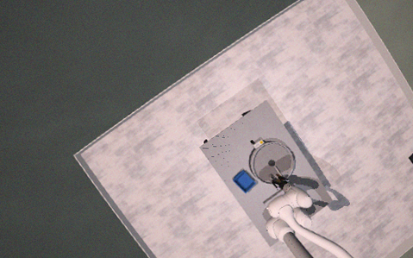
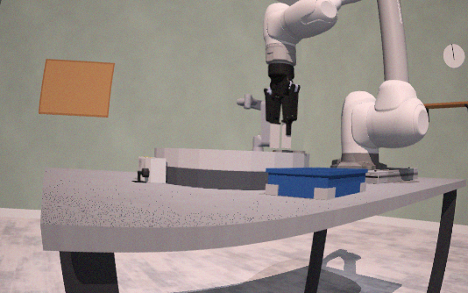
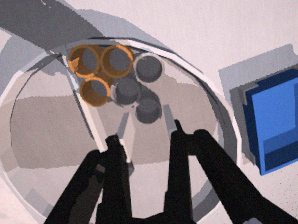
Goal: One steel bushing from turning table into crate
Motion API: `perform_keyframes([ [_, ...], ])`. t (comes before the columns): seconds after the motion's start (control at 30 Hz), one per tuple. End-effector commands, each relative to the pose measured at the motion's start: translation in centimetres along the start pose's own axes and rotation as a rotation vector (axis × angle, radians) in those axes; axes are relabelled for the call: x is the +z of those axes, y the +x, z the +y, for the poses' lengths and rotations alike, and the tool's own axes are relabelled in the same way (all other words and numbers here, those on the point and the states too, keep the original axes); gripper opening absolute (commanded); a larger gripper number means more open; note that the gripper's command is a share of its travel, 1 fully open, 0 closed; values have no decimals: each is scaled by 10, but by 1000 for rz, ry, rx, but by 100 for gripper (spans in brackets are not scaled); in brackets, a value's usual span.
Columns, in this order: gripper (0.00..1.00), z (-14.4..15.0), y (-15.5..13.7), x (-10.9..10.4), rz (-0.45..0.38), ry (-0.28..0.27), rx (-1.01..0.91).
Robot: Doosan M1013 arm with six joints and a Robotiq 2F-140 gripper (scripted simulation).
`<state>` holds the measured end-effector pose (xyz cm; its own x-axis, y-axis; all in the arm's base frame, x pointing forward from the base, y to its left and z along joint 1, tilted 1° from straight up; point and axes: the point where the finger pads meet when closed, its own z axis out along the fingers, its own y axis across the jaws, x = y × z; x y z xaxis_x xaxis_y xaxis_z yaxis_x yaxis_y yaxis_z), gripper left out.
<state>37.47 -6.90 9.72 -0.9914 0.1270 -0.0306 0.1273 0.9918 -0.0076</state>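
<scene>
The turning table (image 1: 266, 153) (image 2: 210, 159) (image 3: 45, 130) bears three grey steel bushings, one at the rim (image 3: 149, 68), a middle one (image 3: 126, 91) and one nearest the fingers (image 3: 148, 110). Three copper-coloured bushings (image 3: 84, 61) (image 3: 117, 61) (image 3: 95, 92) stand against them. In the exterior view the rim hides the bushings. My gripper (image 1: 280, 181) (image 2: 280, 142) (image 3: 148, 118) is partly open with nothing between its fingers. It points down above the turning table, close to the nearest steel bushing in the wrist view. The blue crate (image 1: 243, 181) (image 2: 298, 186) (image 3: 280, 115) looks empty.
A pale bar (image 3: 91, 112) crosses the turning table beside the copper-coloured bushings. A small white box (image 1: 258, 143) (image 2: 158, 170) stands at the turning table's outer side. The crate stands on the grey table close beside the turning table. The arm's base (image 2: 357, 160) is behind the crate in the exterior view.
</scene>
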Motion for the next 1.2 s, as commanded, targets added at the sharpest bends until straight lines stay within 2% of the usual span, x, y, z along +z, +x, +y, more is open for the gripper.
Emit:
perform_keyframes([
  [0.0, 28, 0, 0, 0, 0, 0, 0],
  [0.67, 28, 0, 0, 1, 0, 0, 0],
  [1.17, 28, 0, 0, 20, 0, 0, 0],
])
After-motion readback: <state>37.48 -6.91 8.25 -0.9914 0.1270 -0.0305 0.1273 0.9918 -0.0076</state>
